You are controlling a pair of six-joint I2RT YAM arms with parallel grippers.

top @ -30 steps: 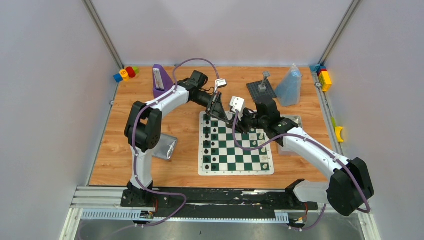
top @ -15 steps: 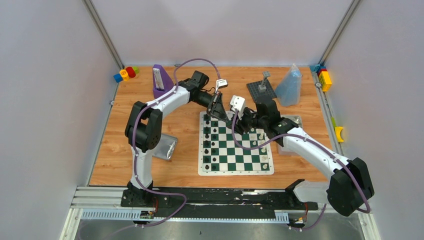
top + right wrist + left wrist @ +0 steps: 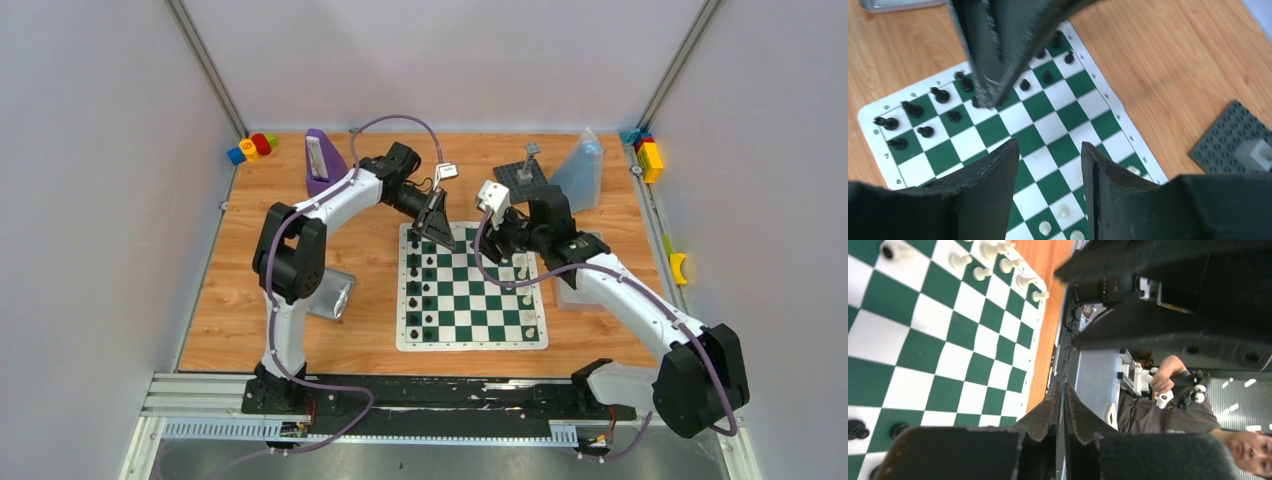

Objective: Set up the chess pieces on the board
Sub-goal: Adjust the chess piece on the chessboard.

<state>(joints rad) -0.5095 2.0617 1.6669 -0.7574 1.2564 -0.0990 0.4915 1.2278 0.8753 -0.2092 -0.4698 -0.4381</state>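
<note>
The green and white board (image 3: 470, 343) lies mid-table. Black chess pieces (image 3: 415, 290) stand in its two left columns, white pieces (image 3: 522, 290) along its right side. My left gripper (image 3: 439, 240) hangs over the board's far left corner, shut, with nothing between its fingers (image 3: 1048, 410). My right gripper (image 3: 500, 243) hovers over the far right part of the board, open and empty. The right wrist view shows the board (image 3: 1053, 125) below the right gripper (image 3: 1049, 145), black pieces (image 3: 913, 109), white pieces (image 3: 1063, 211) and the left gripper's fingers (image 3: 998, 55).
Behind the board stand a grey studded plate (image 3: 521, 177), a clear plastic bag (image 3: 578, 172) and a purple object (image 3: 322, 160). Colourful blocks (image 3: 252, 147) sit in the far left corner, more (image 3: 648, 155) at the far right. A silver tin (image 3: 335, 293) lies left of the board.
My right gripper has opened and shifted slightly back and to the right over the board's far edge. My left gripper has closed and barely moved.
</note>
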